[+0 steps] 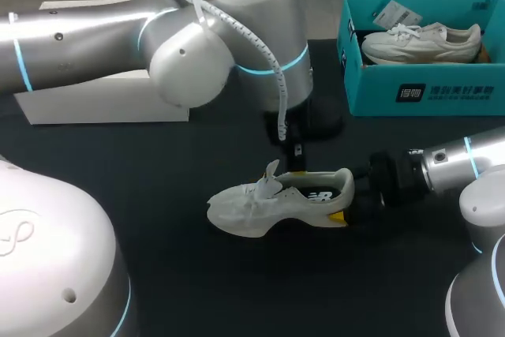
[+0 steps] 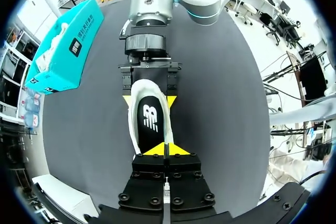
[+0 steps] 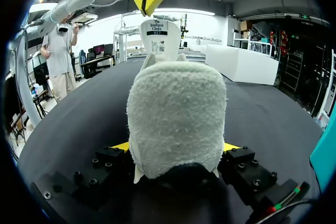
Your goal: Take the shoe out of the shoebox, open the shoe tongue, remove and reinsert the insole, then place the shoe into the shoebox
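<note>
White shoe (image 1: 268, 207) being gripped at one place on the black table (image 1: 158, 163).
It is sitting on its sole mid-frame, outside the teal shoebox (image 1: 426, 92), which is standing at upper right with a second shoe (image 1: 422, 43) inside. The right gripper (image 3: 176, 145) is clasping the heel from both sides, and the left gripper (image 2: 165, 150) is closed in the air above the shoe. A white box (image 1: 102, 104) is resting at upper left.

Shoe (image 1: 272, 204) stands on the table (image 1: 158, 187) at centre, toe to the left, heel to the right. Right gripper (image 1: 346, 209) clasps the heel from both sides. Left gripper (image 2: 165, 149) sits above, closed and empty. Shoebox (image 1: 418, 92) at far right, second shoe (image 1: 422, 43) inside. Low box (image 1: 102, 104) at far left
</note>
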Available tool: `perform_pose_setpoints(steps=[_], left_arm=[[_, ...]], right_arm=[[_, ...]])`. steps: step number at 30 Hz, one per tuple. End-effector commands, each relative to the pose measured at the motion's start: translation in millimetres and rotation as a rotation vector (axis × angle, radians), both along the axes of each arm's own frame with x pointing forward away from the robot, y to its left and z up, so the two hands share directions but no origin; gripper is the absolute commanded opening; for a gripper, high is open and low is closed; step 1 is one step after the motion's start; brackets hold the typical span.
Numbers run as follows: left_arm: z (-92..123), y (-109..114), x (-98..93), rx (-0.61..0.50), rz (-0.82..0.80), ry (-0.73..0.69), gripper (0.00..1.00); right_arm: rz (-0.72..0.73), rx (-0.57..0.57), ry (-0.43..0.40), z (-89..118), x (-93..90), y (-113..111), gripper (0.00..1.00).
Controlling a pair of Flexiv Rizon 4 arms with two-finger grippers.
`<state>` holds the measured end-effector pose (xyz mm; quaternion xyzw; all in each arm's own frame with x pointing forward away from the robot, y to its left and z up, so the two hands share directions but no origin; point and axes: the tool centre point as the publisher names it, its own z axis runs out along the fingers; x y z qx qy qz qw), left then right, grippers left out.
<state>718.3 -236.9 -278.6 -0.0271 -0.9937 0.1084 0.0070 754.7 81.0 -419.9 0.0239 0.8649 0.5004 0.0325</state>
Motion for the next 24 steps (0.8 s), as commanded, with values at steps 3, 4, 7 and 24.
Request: perform_pose_setpoints(steps=[3, 4, 7, 24], left_arm=[[-30, -20, 12.1, 0.026, -0.015, 0.011, 0.0], [-33, -22, 12.7, 0.032, -0.015, 0.026, 0.0], [-36, -23, 13.1, 0.044, -0.002, 0.02, 0.0], [-56, -32, 15.7, 0.041, -0.027, 0.018, 0.0]], right_arm=[[-0.002, -0.004, 0.0, 0, -0.4, 1, 0.0], [-0.002, -0.004, 0.0, 0, -0.4, 1, 0.0], [-0.002, -0.004, 0.0, 0, -0.4, 1, 0.0], [-0.002, -0.004, 0.0, 0, -0.4, 1, 0.0]])
